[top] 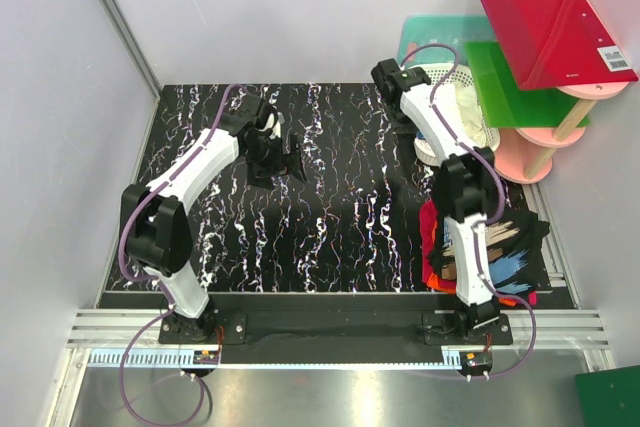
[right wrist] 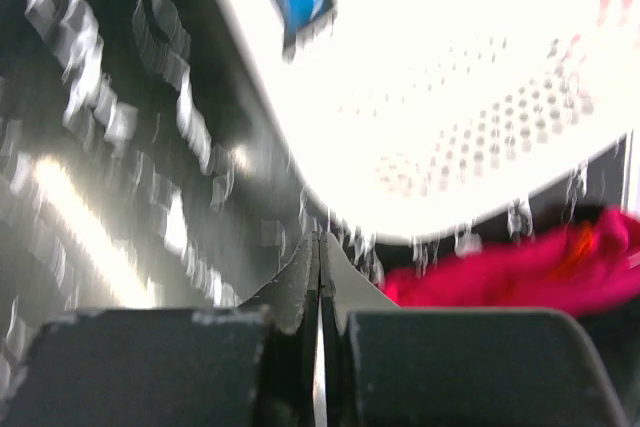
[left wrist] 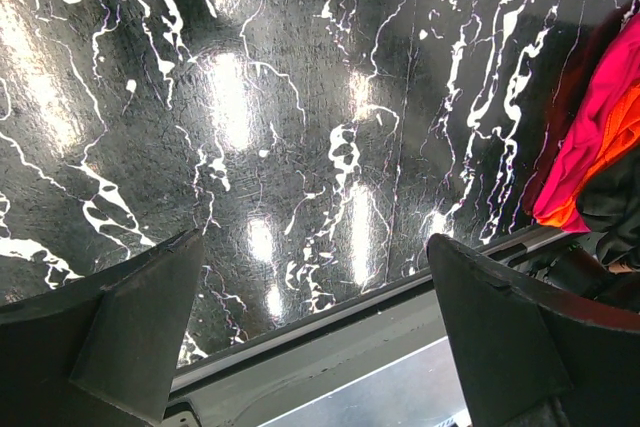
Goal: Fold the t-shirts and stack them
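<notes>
T-shirts (top: 515,247) lie heaped at the near right edge of the surface (top: 340,217), under your right arm (top: 465,237). Your right tool (right wrist: 320,242) is pinched closed on nothing by the basket (top: 470,107), and your left tool (left wrist: 315,239) gapes wide. Grab blind and you'll drag several layers.

Two pincers: left pincer (left wrist: 315,242), right pincer (right wrist: 320,277). One white lattice basket (top: 475,112), one red board (top: 555,32), one green board (top: 510,92). One pile of t-shirts (top: 520,247), at least three garments; exact count unclear.
</notes>
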Motion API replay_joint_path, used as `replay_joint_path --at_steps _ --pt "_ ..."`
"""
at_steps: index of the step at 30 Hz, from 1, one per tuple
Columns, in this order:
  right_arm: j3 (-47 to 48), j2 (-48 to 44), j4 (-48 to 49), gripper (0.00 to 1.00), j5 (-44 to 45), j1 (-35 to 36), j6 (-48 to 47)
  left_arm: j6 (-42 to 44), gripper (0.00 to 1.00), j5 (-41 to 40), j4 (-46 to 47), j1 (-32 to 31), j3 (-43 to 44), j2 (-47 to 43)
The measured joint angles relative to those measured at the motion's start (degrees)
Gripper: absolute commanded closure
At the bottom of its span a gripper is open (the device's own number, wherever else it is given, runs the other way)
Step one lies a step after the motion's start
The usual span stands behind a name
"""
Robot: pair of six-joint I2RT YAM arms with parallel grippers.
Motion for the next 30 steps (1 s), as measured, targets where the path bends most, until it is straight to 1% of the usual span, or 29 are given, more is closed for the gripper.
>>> replay_joint_path --at_steps 3,5,11,15,17,21,30 --pt "11.65 10.58 -1.18 1.0 2.67 -2.8 -1.27 0.0 0.01 0.0 -0.13 0.0 -0.35 -0.76" --pt "15.74 14.25 -1.31 1.0 3.34 -4.63 -1.64 0.02 0.01 0.0 -0.15 0.0 -0.42 -1.38" --pt "19.5 15.19 -2.91 1.0 3.41 -11.15 -1.79 0.04 0.01 0.0 -0.13 0.0 -1.27 -2.43" --pt "19.63 15.26 -3.17 1.0 2.12 -13.16 -2.43 0.17 0.01 0.0 -0.2 0.0 -1.55 -2.43" --pt "19.63 15.3 -3.21 1.0 -0.37 -13.11 -3.06 0.2 0.01 0.0 -0.24 0.0 -1.6 -2.43" --pt "19.37 15.85 -3.19 1.0 -9.27 -11.89 -4.68 0.22 0.01 0.0 -0.22 0.0 -1.6 -2.43" --pt "17.86 16.04 -3.21 1.0 -22.58 -2.97 -7.43 0.2 0.01 0.04 -0.22 0.0 -1.6 -2.4"
